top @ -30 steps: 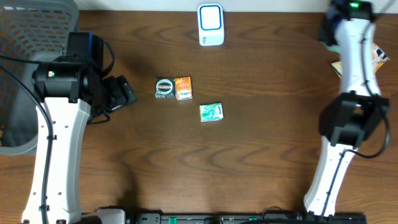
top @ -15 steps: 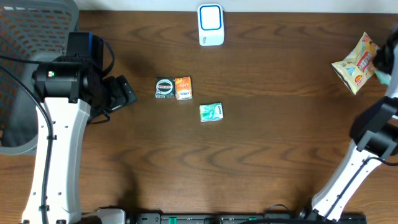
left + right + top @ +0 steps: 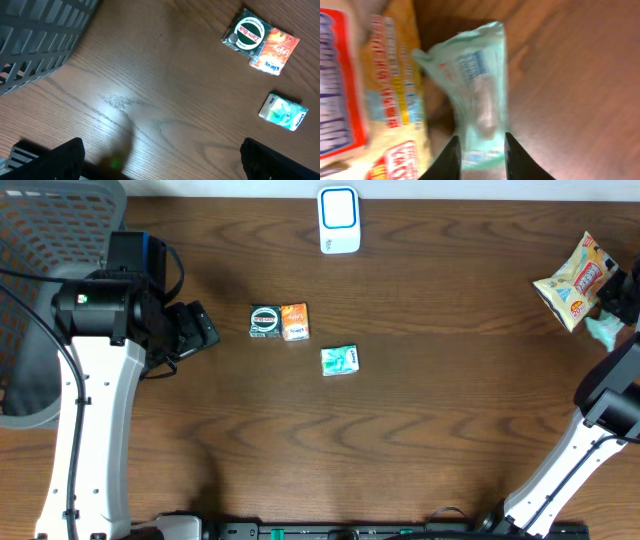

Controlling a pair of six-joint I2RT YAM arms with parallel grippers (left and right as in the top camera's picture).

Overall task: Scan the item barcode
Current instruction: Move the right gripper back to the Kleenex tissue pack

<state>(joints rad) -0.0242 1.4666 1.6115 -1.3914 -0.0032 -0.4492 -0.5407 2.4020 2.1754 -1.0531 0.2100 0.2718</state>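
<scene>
Right tool (image 3: 481, 150) straddles pack (image 3: 480, 95), jaws narrowly apart; hold unconfirmed. Loose hold may let pack slip or drag adjacent bag (image 3: 385, 100). Left tool (image 3: 162, 152): wide open, empty.

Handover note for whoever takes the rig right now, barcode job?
Left pincer: open, empty, near the basket.
Right pincer: fingers astride the pale green packet beside the snack bag, far right; grip unclear.
Scanner top centre; tin, orange box, tissue pack mid-table, untouched.
Nothing at the scanner; what was already scanned doesn't show.
Left: present items to it.
</scene>
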